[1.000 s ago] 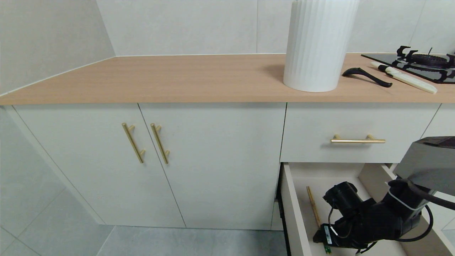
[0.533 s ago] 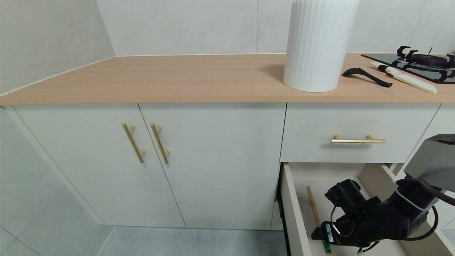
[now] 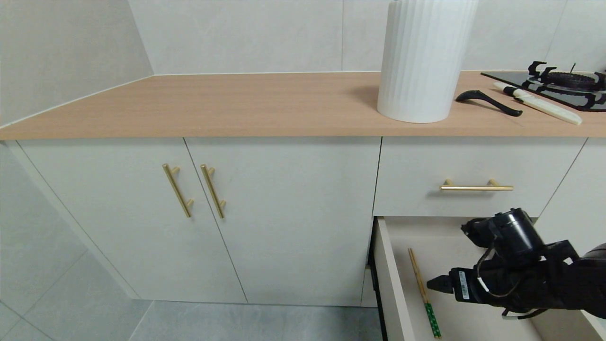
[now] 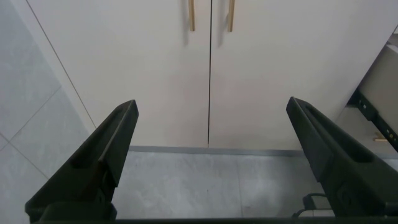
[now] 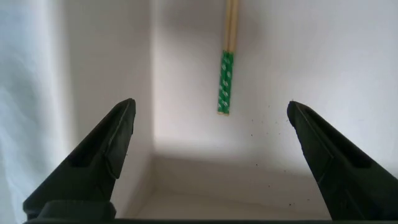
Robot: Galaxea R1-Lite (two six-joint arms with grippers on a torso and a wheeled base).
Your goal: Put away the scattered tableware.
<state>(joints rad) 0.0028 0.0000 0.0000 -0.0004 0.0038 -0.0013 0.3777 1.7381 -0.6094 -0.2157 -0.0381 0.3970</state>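
Note:
A pair of wooden chopsticks (image 3: 423, 297) with green ends lies flat on the floor of the open lower drawer (image 3: 389, 270), near its left wall. My right gripper (image 3: 433, 283) hovers above the drawer, to the right of the chopsticks, open and holding nothing. In the right wrist view the chopsticks (image 5: 227, 56) lie beyond the open right gripper (image 5: 210, 107). On the countertop lie a black spoon (image 3: 488, 101) and a white knife (image 3: 539, 103). My left gripper (image 4: 211, 104) is open and empty, low in front of the cupboard doors (image 4: 261, 68).
A tall white ribbed container (image 3: 423, 59) stands on the wooden countertop (image 3: 236, 104) left of the spoon. A gas stove (image 3: 565, 84) sits at the far right. The upper drawer (image 3: 476, 187) with its gold handle is closed above the open one.
My right gripper has risen and drawn back to the right over the drawer, uncovering the green ends of the chopsticks, which stay lying on the drawer floor.

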